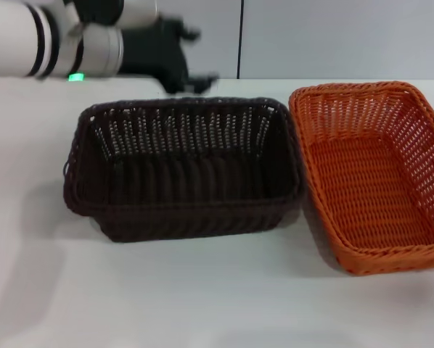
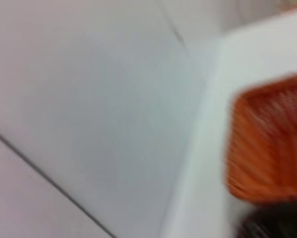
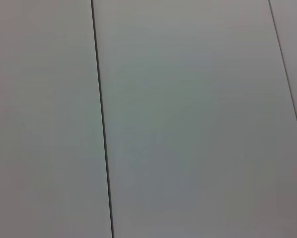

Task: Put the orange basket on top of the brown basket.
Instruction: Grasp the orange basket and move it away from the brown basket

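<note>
The brown basket [image 1: 182,168] stands on the white table [image 1: 202,297] at the centre. The orange basket [image 1: 373,174] stands right beside it on its right, rims nearly touching. Both are upright and hold nothing. My left gripper [image 1: 199,56] hangs above the table just behind the brown basket's far rim, its black fingers spread apart and holding nothing. The left wrist view shows the orange basket [image 2: 272,144] as a blur. My right arm does not show in the head view, and its wrist view shows only wall.
A grey panelled wall [image 1: 333,36] runs behind the table's far edge and also fills the right wrist view [image 3: 188,124]. A dark blurred shape [image 2: 275,223] sits at a corner of the left wrist view.
</note>
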`<state>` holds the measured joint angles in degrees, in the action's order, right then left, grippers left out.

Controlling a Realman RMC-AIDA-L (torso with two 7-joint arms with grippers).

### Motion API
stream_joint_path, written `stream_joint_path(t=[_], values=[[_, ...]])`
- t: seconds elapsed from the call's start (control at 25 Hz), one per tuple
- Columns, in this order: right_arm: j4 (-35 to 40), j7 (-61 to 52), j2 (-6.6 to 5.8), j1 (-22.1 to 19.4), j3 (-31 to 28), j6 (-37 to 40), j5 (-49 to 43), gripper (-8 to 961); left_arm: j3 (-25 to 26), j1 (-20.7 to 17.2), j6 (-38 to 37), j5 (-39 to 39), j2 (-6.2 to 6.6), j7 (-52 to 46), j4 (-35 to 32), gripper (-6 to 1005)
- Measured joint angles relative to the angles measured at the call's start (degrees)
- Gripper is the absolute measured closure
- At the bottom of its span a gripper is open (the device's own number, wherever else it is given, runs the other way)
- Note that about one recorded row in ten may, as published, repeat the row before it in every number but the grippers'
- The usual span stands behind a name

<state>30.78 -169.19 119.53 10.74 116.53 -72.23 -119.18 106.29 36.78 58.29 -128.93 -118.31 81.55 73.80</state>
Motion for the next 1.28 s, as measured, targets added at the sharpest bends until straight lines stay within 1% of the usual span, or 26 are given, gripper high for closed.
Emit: stream_joint_path(t=[0.08,0.16,0.2,0.28,0.32,0.36,0.4,0.44,0.48,0.52,0.56,0.6,0.64,0.72,0.76,0.8,0.84,0.88,0.92,1.04,1.08,1.12,1.16,1.2,1.24,1.28], values=[[0.5,0.0,0.00,-0.1,0.1,0.0,0.1,132,-2.2,-2.4,-9.3,3.3,-0.12,-0.7,2.6,346],[1.1,0.0,-0.04,-0.2,0.2,0.0,0.3,132,-2.2,-2.4,-9.3,3.3,-0.12,-0.7,2.6,327],[3.4,-0.1,-0.37,-0.6,1.1,0.3,0.3,132,-3.6,-4.3,-14.1,5.2,-0.23,-1.2,4.2,317],[5.2,-0.1,-0.67,-0.9,1.6,0.9,0.0,132,-18.7,-18.5,-49.9,15.5,0.28,-1.6,11.1,297],[7.7,-0.1,-1.16,-1.3,1.9,2.5,-0.9,132,-20.8,-20.3,-54.7,16.1,0.37,-1.6,11.6,288],[10.5,-0.1,-1.77,-1.8,1.9,4.6,-2.2,132,-25.4,-23.7,-65.1,16.1,0.34,-2.0,12.0,278],[17.6,-0.1,-3.46,-2.6,1.3,10.7,-5.0,132,-29.1,-26.3,-74.2,15.7,0.29,-3.1,11.8,278],[17.6,-0.1,-3.46,-2.6,1.3,10.7,-5.0,132,-32.6,-28.5,-83.2,15.1,0.18,-4.9,11.1,278],[21.5,-0.1,-4.47,-2.8,0.8,14.7,-6.3,132,-35.0,-29.8,-89.7,13.8,0.19,-7.2,9.7,279],[25.0,-0.1,-5.62,-2.8,0.0,20.5,-7.3,132,-39.7,-32.2,-101.4,10.3,0.23,-13.7,5.7,279],[28.8,-0.1,-6.82,-2.6,-1.2,26.6,-8.1,132,-41.0,-33.0,-105.4,8.7,0.27,-17.0,4.0,279],[35.9,-0.1,-8.60,-1.8,-4.4,40.1,-9.9,132,-42.1,-33.8,-108.6,7.0,0.26,-20.1,2.2,279],[35.9,-0.1,-8.60,-1.8,-4.4,40.1,-9.9,132,-42.9,-34.9,-112.5,4.9,0.25,-25.0,-0.8,279],[46.6,0.1,-10.13,0.1,-10.7,62.7,-13.7,132,-43.6,-35.9,-116.2,2.5,0.15,-30.4,-3.8,280],[46.6,0.1,-10.13,0.1,-10.7,62.7,-13.7,132,-43.9,-36.7,-119.3,0.6,0.00,-38.5,-9.7,280],[54.4,0.6,-10.41,1.6,-15.6,80.3,-17.6,132,-44.0,-36.6,-119.4,0.6,-0.03,-42.9,-14.0,280],[58.4,1.3,-10.37,2.6,-18.1,88.9,-19.0,132,-44.0,-36.4,-119.4,0.7,-0.05,-44.8,-16.3,280],[58.4,1.3,-10.37,2.6,-18.1,88.9,-19.0,132,-43.9,-36.0,-119.4,0.9,-0.09,-46.9,-19.3,280],[62.2,2.4,-10.24,3.8,-20.6,98.7,-20.0,132,-43.9,-36.0,-119.4,0.9,-0.09,-46.9,-19.3,281],[69.7,10.3,-9.12,7.7,-28.2,124.6,-18.4,133,-43.9,-35.5,-119.4,1.1,-0.12,-48.8,-22.0,281],[71.7,13.7,-8.32,9.1,-31.3,133.2,-17.2,133,-44.2,-34.2,-119.1,3.0,-0.30,-52.3,-28.6,281],[74.6,21.5,-6.19,12.4,-38.6,151.0,-14.5,133,-44.2,-34.2,-119.1,3.0,-0.30,-52.3,-28.6,281],[74.6,21.5,-6.19,12.4,-38.6,151.0,-14.5,133,-44.2,-34.2,-119.1,3.0,-0.30,-52.3,-28.6,282],[76.3,28.2,-4.16,15.5,-45.8,166.6,-13.0,133,-44.2,-34.2,-119.1,3.0,-0.30,-52.3,-28.6,282],[76.8,30.6,-3.54,16.4,-48.2,172.1,-13.1,133,-44.6,-33.7,-118.9,4.7,-0.33,-53.4,-31.4,282],[76.8,30.6,-3.54,16.4,-48.2,172.1,-13.1,133,-44.6,-33.7,-118.9,4.7,-0.33,-53.4,-31.4,284]])
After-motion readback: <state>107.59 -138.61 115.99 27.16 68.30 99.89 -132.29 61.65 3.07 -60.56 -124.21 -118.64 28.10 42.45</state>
